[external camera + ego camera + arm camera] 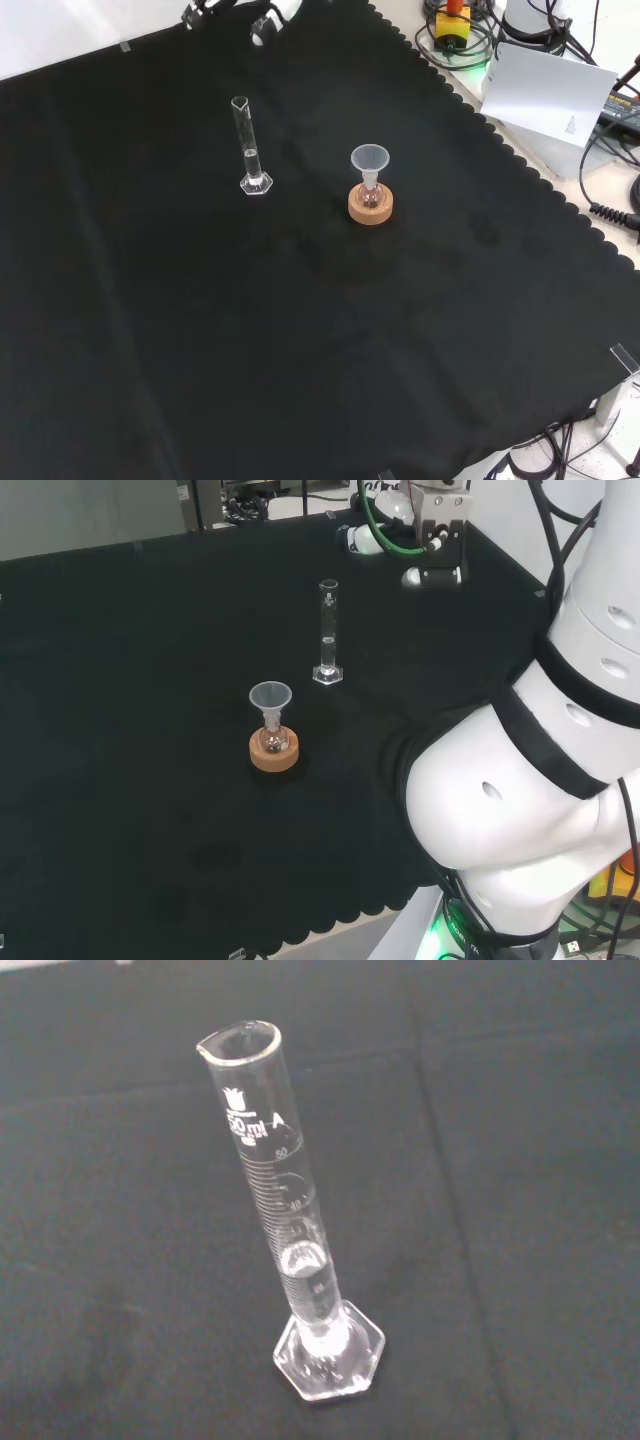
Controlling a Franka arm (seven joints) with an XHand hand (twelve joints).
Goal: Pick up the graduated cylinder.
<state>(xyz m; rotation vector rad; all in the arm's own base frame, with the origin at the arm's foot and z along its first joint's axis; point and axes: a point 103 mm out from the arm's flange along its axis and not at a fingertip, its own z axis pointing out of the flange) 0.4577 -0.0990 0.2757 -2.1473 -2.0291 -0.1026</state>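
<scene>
We see the graduated cylinder (328, 630) standing upright on the black cloth (130, 680) of the desk, untouched. It is a tall, narrow tube of clear glass with a small pouring lip at its rim and a flat hexagonal foot. In the wrist view (290, 1250) white graduation marks run down most of the tube, with some print near the top; the tube looks clear, and we cannot tell whether anything is in it.

Taking the cylinder as our landmark: in the head view a small round flask (274, 739) sits nearer the camera and a little to the cylinder's left, resting in a cork ring (274, 755) with a clear funnel (270, 697) set in its neck. The flask appears to hold something dark at the bottom. In the front view the same flask (371, 196) stands to the right of the cylinder (250, 145), well apart from it.

The hand (432, 540) hangs above the desk, beyond the cylinder and to its right in the head view, well clear of it. It holds nothing. Its fingers are spread wide apart.
</scene>
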